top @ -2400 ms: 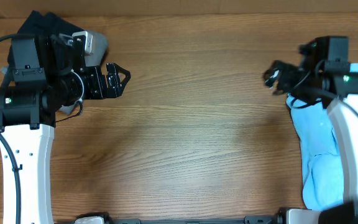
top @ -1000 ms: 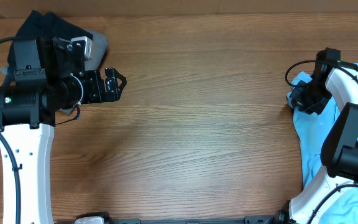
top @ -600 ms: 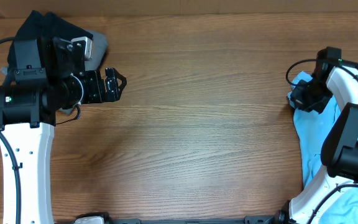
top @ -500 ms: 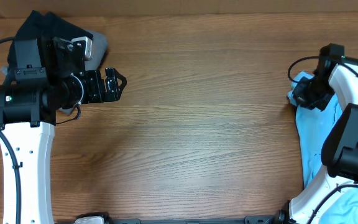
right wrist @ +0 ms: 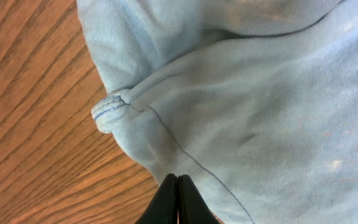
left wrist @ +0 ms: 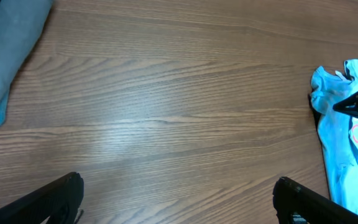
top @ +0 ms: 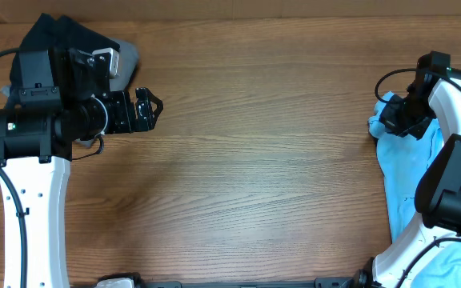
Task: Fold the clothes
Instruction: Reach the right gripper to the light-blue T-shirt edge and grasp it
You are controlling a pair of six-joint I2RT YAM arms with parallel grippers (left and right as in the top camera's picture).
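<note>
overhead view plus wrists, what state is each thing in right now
light blue T-shirt: crumpled, not yet folded
right end effector: shut, empty, just above the light blue T-shirt
left end effector: open, holding nothing
dark clothes: bunched in a heap, partly hidden under the left arm

Bright even light, soft sheen on the wooden table (left wrist: 135, 127), faint shadows, all views sharp

Two claws (top: 157, 108) (top: 377, 126), one light blue T-shirt (top: 402, 184), apparently two darker garments (top: 58, 32): one black, one grey.
</note>
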